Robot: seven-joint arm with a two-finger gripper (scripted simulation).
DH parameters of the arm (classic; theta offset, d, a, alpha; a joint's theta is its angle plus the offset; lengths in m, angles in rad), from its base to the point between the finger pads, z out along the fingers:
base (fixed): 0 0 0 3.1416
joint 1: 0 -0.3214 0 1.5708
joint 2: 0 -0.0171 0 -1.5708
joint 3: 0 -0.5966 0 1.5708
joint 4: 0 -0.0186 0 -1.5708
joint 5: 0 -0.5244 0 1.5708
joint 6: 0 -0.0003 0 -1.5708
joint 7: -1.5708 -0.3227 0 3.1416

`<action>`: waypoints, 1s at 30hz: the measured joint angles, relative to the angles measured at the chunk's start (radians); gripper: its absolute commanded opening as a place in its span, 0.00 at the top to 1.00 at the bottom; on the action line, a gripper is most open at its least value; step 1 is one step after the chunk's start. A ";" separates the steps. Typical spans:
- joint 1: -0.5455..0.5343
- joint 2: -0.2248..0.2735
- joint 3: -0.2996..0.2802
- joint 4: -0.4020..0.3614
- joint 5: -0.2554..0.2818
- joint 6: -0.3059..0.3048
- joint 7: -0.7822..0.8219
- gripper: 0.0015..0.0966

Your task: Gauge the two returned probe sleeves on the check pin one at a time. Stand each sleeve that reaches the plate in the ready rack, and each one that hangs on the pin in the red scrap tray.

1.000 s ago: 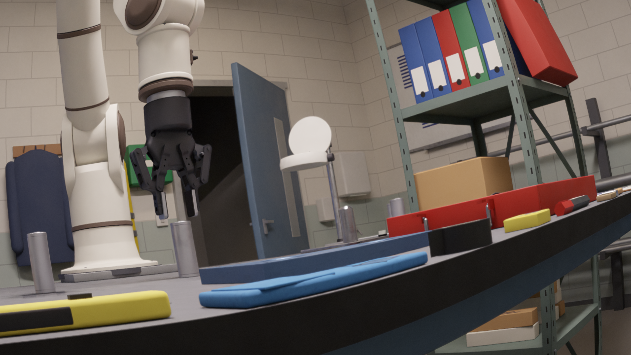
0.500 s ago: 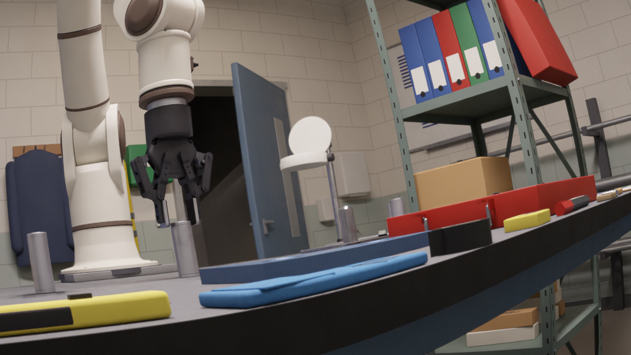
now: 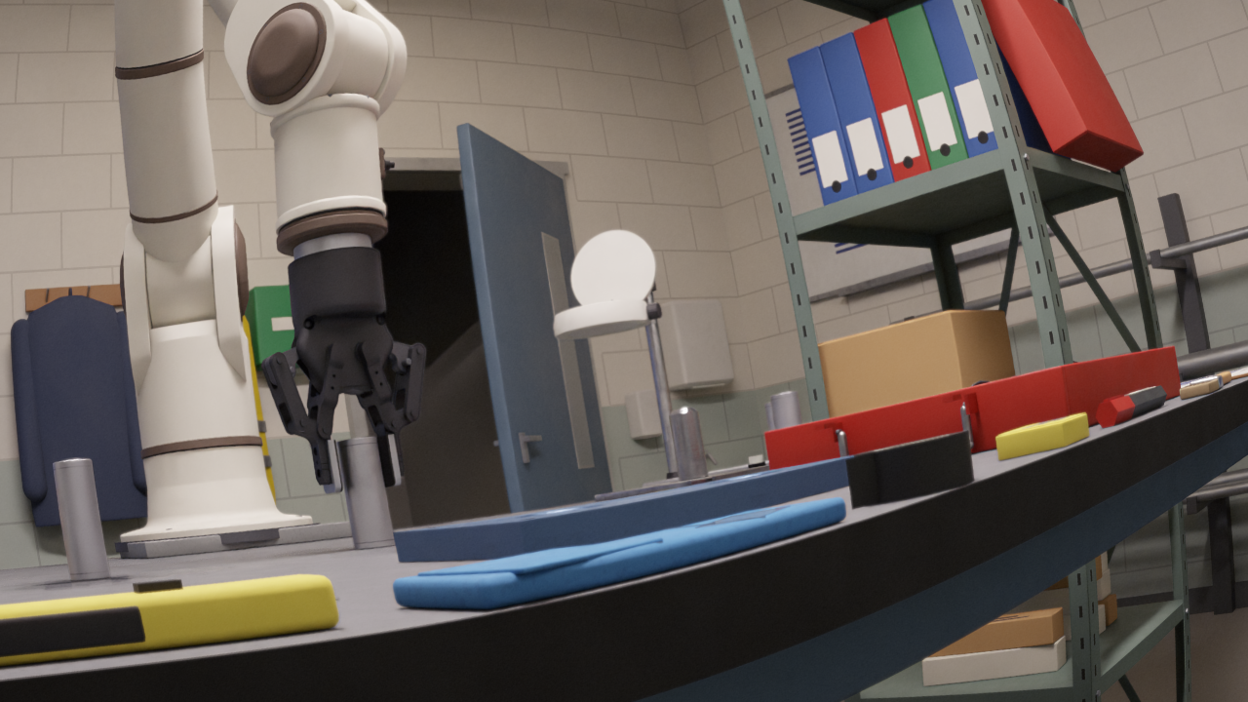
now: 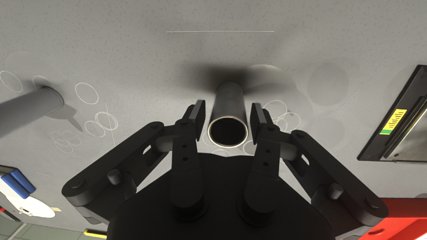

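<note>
On the left part of the dark table, a grey metal sleeve [image 3: 365, 493] stands upright in front of the arm's base, and my gripper [image 3: 356, 463] is lowered over its top with the fingers open on either side of it, holding nothing. The wrist camera looks down into the sleeve's hollow mouth [image 4: 228, 131] between my fingers [image 4: 228, 119]. A second sleeve [image 3: 80, 517] stands upright farther left [image 4: 30, 107]. The check pin [image 3: 688, 443] rises from its plate mid-table. The red scrap tray [image 3: 977, 406] lies to the right.
Behind the table are a block wall, an open blue door and a metal shelf with binders and a cardboard box [image 3: 916, 358]. A blue pad [image 3: 611, 554], a blue slab [image 3: 611, 515], a black block [image 3: 912, 467] and a yellow device [image 3: 166, 615] lie near the front edge.
</note>
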 measured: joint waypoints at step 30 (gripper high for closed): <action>-0.001 0.000 0.001 0.000 0.001 -0.001 -0.001 0.86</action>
